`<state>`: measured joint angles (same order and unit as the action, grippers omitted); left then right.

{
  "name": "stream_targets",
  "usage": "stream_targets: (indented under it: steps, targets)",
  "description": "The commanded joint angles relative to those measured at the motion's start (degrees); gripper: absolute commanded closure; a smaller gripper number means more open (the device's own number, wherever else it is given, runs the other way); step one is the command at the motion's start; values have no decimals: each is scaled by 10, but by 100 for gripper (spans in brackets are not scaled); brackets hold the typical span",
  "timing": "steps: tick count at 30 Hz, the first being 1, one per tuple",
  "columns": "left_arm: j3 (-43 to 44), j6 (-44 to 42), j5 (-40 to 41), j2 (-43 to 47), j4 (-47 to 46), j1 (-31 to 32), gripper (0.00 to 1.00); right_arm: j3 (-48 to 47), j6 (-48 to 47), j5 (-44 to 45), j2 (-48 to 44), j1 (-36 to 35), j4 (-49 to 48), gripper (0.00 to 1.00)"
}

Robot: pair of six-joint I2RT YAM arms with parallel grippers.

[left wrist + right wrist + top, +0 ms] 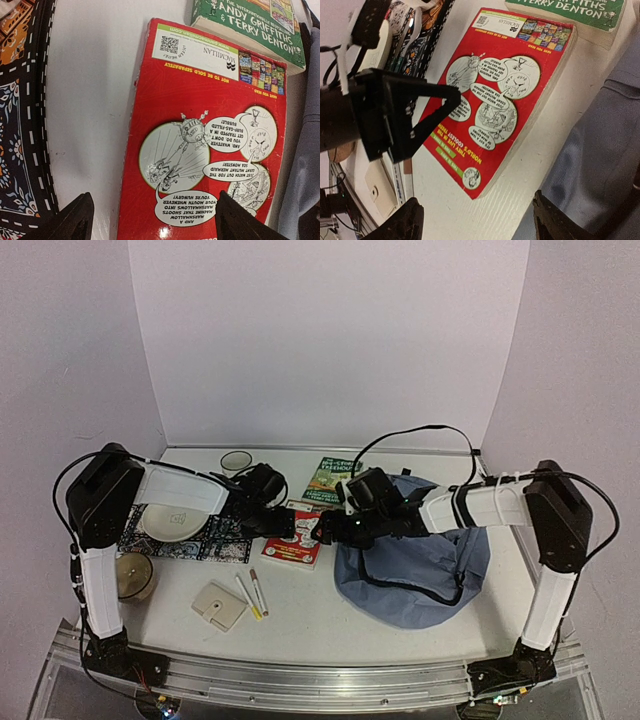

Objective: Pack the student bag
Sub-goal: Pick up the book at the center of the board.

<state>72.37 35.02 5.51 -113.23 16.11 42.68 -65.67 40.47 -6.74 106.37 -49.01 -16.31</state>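
The student bag (415,575) is a blue-grey fabric backpack lying flat at the right of the table; its cloth also shows in the right wrist view (600,150). A red paperback (293,543) lies just left of it, back cover up (200,140). My left gripper (155,222) hovers open over the middle of the book, one finger off its left edge and the other above its right part. My right gripper (477,222) is open above the table by the book's corner (480,187), its right finger over the bag's edge. The two grippers nearly meet (290,527) (330,530).
A green paperback (331,477) lies behind the red one. A patterned mat (222,538) with a white plate (175,523) sits at the left. There is a small bowl (237,460) at the back, a tan cup (134,575), a beige wallet (220,605) and two pens (252,593).
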Motion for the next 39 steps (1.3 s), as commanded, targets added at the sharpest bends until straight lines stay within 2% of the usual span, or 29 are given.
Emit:
stream_targets:
  steps: [1,9,20,30,39]
  targets:
    - [-8,14,-31,4,2,-2,15,-34,53,27,45,-8,-36,25]
    - [-62,62,-113,46,-18,-1,16,-49,75,15,106,-16,-52,27]
    - [-159,170,-244,114,-202,5,16,-1,90,-4,105,-26,-86,35]
    - [-174,210,-271,196,-291,22,18,43,98,-14,87,-27,-112,39]
    - [-217,266,-252,190,-378,36,26,54,93,-15,73,-27,-123,39]
